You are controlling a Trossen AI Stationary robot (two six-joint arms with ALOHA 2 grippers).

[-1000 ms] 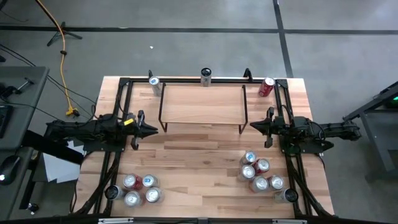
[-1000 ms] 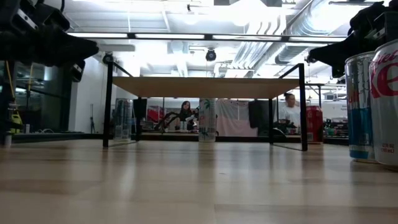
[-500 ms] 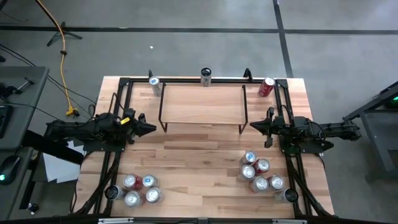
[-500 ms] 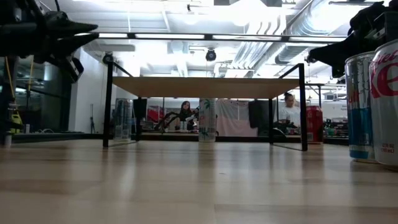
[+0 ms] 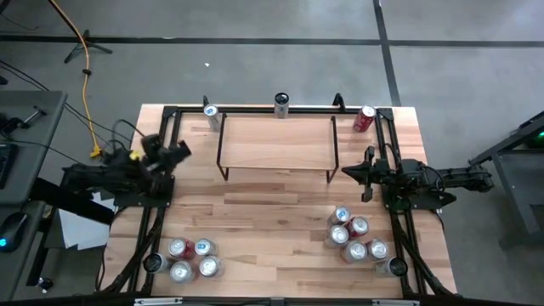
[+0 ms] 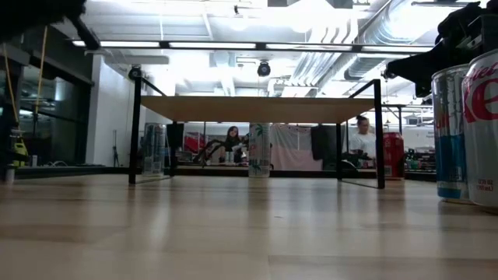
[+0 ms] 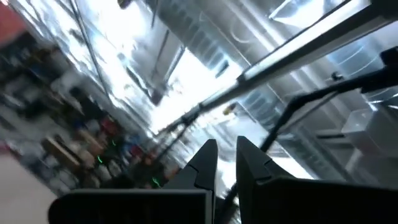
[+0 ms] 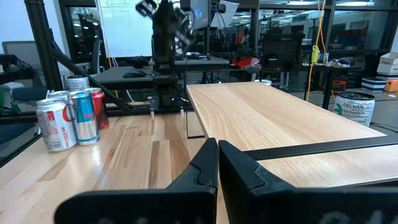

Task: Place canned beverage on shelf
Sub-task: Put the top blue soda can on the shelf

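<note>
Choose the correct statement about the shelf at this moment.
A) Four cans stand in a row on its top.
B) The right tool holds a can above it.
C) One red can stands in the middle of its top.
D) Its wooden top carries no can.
D: in the high view the shelf shows only bare wood on top, while the cans stand on the table around it, such as the red can behind its right corner.

The left gripper (image 5: 180,150) has swung up and back toward the frame's left, away from the shelf (image 5: 276,140).
</note>
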